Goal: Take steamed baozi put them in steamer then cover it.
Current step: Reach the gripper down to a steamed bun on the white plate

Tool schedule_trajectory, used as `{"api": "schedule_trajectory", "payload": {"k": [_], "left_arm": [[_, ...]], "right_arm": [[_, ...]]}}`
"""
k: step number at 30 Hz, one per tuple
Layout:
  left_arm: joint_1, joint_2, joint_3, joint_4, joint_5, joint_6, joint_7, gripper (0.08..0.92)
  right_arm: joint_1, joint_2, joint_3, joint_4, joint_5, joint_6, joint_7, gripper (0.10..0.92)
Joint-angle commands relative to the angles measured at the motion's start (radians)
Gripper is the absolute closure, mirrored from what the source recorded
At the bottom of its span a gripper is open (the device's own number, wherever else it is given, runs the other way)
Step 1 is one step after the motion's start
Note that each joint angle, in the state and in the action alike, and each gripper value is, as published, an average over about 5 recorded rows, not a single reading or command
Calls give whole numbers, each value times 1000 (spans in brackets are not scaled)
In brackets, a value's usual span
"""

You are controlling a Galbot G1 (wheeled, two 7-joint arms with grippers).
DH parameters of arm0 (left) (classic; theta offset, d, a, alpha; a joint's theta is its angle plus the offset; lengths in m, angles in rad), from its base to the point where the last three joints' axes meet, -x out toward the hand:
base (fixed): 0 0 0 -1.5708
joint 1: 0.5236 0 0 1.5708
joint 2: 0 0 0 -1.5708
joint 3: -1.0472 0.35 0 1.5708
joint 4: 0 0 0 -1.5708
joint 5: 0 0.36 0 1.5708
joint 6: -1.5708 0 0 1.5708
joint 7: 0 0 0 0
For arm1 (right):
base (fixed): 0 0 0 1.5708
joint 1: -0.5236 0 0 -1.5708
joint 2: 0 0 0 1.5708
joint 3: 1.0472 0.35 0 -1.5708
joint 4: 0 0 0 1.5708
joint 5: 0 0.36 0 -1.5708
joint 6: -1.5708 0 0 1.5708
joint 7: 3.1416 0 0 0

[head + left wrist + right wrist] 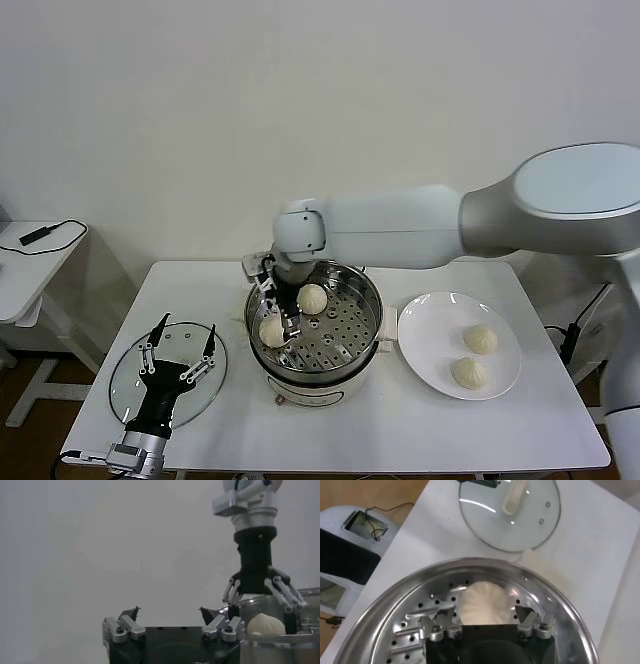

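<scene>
The steamer (pixel 366 300) stands mid-table, a shiny steel pot with a perforated tray (pixel 420 615). Two steamed baozi lie in it, one at the back (pixel 312 297) and one at the left (pixel 272 331). My right gripper (pixel 278 312) hangs just over the left one, open. In the right wrist view that bun (pixel 482 602) rests on the tray between my spread fingertips (pixel 520 612), free of them. Two more baozi (pixel 481 339) (pixel 470 372) sit on the white plate (pixel 430 320). My left gripper (pixel 180 345) is open above the glass lid (pixel 130 385).
The glass lid (pixel 530 525) with its white handle lies flat on the table left of the steamer. The plate sits right of the steamer. The left wrist view shows my left gripper (pixel 169 611) open, with the right gripper (pixel 260 597) and a bun (pixel 265 624) beyond it.
</scene>
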Motion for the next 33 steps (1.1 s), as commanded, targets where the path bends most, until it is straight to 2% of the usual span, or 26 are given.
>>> {"api": "schedule_trajectory", "payload": {"k": [1,7,16,23,33], "left_arm": [[-4,4,5,4,1,1,-1,177],[-2,3,7,-3,4,4,-2,177],[9,-5,8,-14,12,4,-1,177],[20,-13,8,-23,17,3,-2,177],[38,-18,4,-28,22,-8,-3,177]], "right_arm": [[100,-427,116,137,-192,80,-212,203],[88,-675,77,127,-280,182,-288,203],[-36,-873,-44,129,-463,286,-329,203],[-247,-894,18,102,-527,287,-225,203],[-421,-830,117,24,-565,243,-78,203]]}}
